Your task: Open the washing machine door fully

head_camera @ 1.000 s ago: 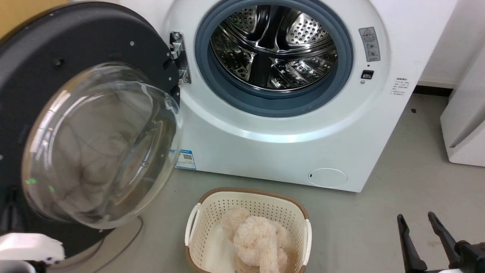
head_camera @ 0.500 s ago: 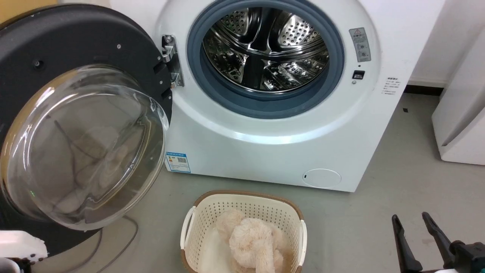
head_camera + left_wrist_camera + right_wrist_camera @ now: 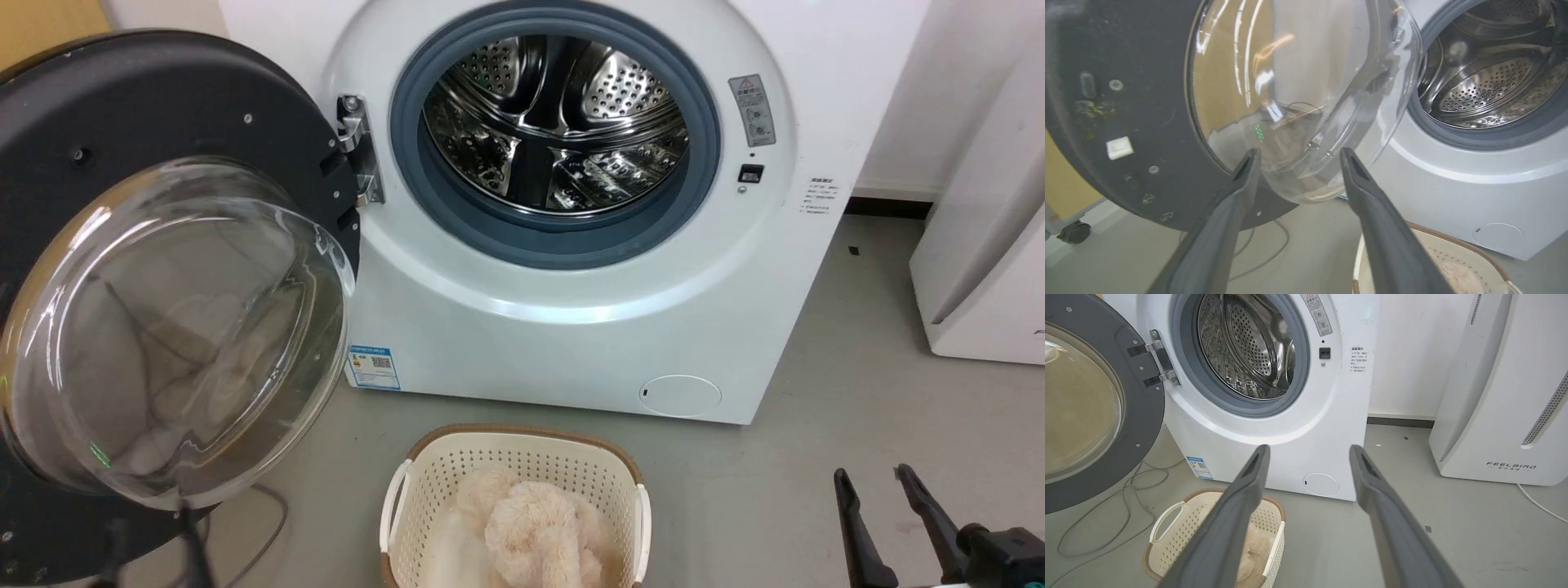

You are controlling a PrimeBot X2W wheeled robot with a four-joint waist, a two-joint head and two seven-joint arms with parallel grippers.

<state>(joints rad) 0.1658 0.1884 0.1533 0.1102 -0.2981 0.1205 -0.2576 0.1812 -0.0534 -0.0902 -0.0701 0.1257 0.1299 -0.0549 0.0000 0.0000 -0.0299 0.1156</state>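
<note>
**Inspector:** What has changed?

**Assistant:** The left gripper (image 3: 1299,154) now has its fingers apart and holds nothing (its pale forearm was by the door a second ago). The washing machine door (image 3: 163,122) hangs wide at the left of the washing machine (image 3: 571,343), glossy black, glass bowl clear. Opening looks complete. The right gripper (image 3: 872,475) is spread and idle.

Head view: high, facing forward and down onto washing machine (image 3: 571,343) front and floor (image 3: 816,425). Left wrist view: low, close to washing machine door (image 3: 1147,102), sighting along left pincer (image 3: 1299,151). Right wrist view: low, farther back, along right pincer (image 3: 1309,448). All three share drum (image 3: 555,122) and basket (image 3: 457,482).
</note>
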